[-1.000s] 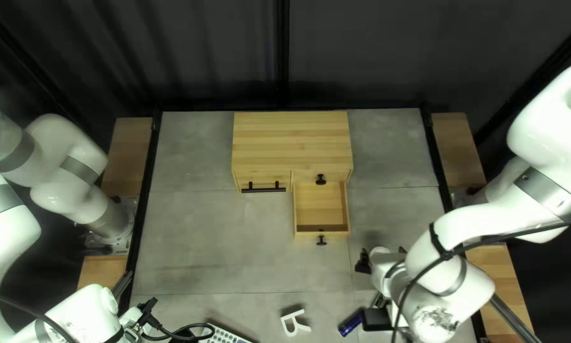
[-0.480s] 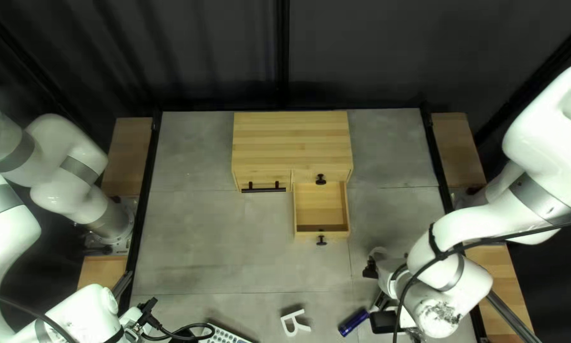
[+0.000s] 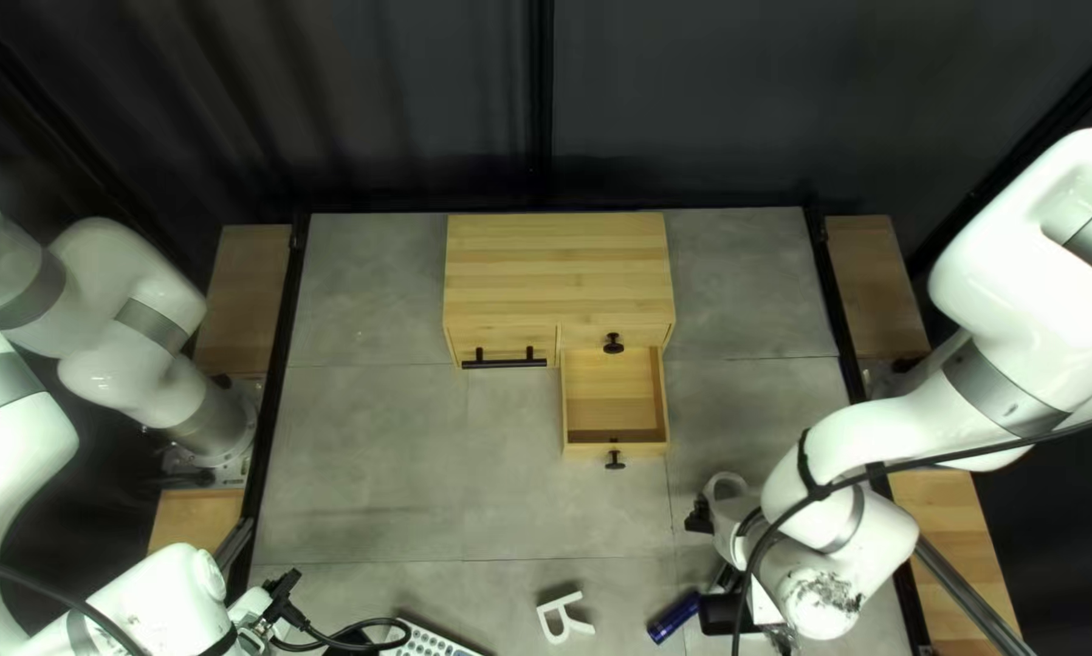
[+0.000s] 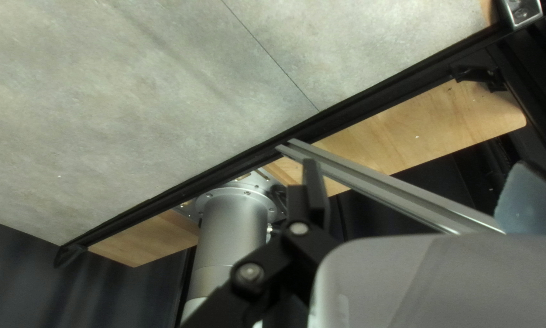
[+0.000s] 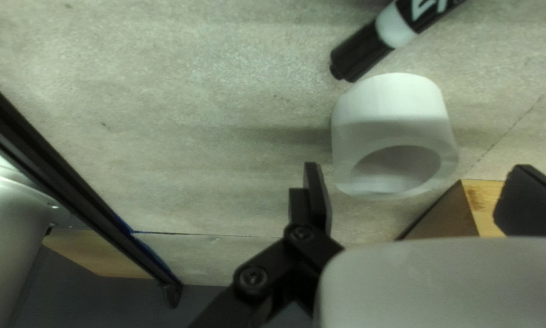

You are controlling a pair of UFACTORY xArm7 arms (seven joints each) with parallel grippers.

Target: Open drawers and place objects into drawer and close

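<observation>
The white ring (image 5: 394,109) sits on the bench (image 3: 388,462) at four o'clock from the open drawer (image 3: 615,401), ahead of the right pincer (image 5: 415,173), which is spread wide and holds nothing. I'd judge it light, stiff and a bit slick (plastic, at a guess); grip squarely across its outer wall. The marker (image 5: 394,27) lies near. Room runs toward ten o'clock, but lift over the drawer's rim. The left pincer (image 4: 415,173) is wide too.
</observation>
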